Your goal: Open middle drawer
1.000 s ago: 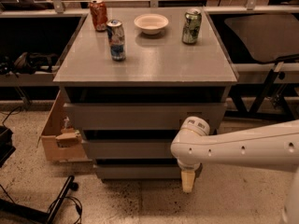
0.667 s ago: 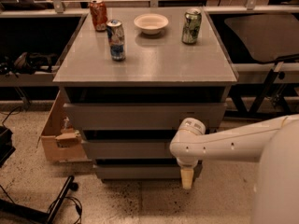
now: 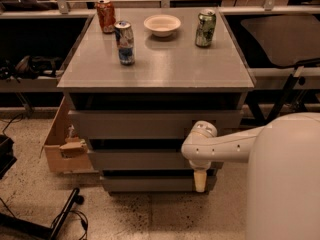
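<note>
Gripper [image 3: 200,180] of a one-armed mobile robot hangs tip-down before the right end of a grey three-drawer desk [image 3: 165,69], level with the lowest drawer front [image 3: 145,183]; whether it is open or closed cannot be told from this angle. The middle drawer [image 3: 135,160], the medium-height front between the taller top drawer front [image 3: 140,124] and the lowest one, has its right end overlapped by the white arm [image 3: 225,146]. On the desk stand an orange can [image 3: 105,15], a blue can [image 3: 124,42], a green can [image 3: 205,28] and a white bowl [image 3: 162,25]. A cardboard box [image 3: 61,146] sits at the desk's left.
</note>
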Available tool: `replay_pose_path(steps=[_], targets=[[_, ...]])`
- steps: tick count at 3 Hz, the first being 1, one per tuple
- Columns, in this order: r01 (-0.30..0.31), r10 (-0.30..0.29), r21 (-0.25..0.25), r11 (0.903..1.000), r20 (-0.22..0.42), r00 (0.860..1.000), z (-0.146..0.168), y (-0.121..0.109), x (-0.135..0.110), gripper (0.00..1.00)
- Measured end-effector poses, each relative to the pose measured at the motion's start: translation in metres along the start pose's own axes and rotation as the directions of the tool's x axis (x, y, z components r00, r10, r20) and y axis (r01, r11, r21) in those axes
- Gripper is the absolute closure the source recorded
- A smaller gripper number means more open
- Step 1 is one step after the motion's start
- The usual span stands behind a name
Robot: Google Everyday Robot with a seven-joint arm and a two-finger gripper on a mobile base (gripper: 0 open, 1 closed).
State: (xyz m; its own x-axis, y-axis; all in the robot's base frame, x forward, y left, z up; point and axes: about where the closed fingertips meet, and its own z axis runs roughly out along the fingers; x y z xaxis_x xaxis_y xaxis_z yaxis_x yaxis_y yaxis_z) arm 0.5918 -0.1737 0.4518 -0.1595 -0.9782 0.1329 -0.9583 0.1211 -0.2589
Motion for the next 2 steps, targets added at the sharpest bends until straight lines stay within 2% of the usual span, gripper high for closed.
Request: replay_pose_path(steps=[1, 2], targets=[[-0.012, 0.013, -0.022, 0.9997, 0.008, 1.000, 0.020, -0.005, -0.004, 0.00], [-0.029, 0.031, -0.048, 0.9984, 0.027, 0.999, 0.038, -0.004, -0.009, 0.18]])
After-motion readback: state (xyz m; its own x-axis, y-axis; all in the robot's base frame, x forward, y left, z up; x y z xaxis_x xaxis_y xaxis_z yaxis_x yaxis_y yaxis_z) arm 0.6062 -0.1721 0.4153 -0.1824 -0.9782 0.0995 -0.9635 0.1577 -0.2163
